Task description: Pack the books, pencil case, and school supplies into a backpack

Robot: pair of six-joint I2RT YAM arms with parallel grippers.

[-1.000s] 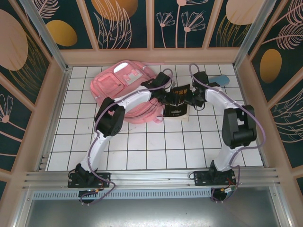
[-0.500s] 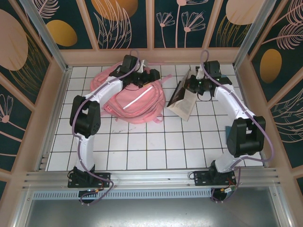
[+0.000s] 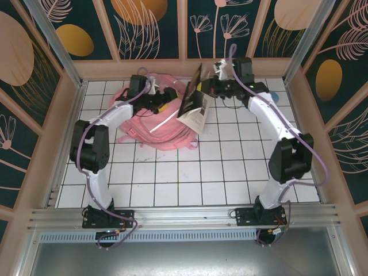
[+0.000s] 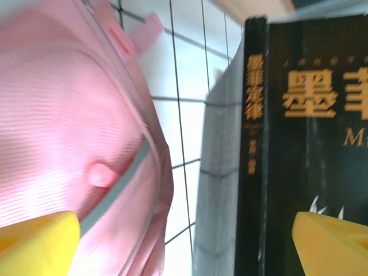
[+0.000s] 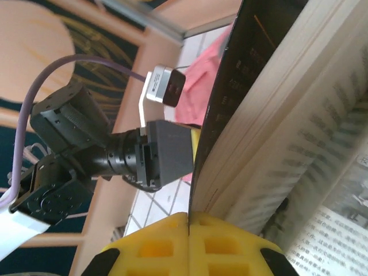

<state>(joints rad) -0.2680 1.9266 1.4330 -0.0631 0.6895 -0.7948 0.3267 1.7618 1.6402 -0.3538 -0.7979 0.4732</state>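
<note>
White tiles with dark grid lines cover the table (image 3: 172,178), walled in on three sides. Farther back on the left lies the pink backpack (image 3: 167,129), soft and rumpled. Over its far part hangs the left gripper (image 3: 161,105), its yellow fingers (image 4: 34,244) spread wide apart. Just right of it, the right gripper (image 3: 211,89) has its jaws pressed together on the edge of the black book (image 3: 194,108), which hangs tilted, lifted off the tiles, beside the backpack's far right edge. Dark flowered panels (image 3: 155,26) close the far side.
</note>
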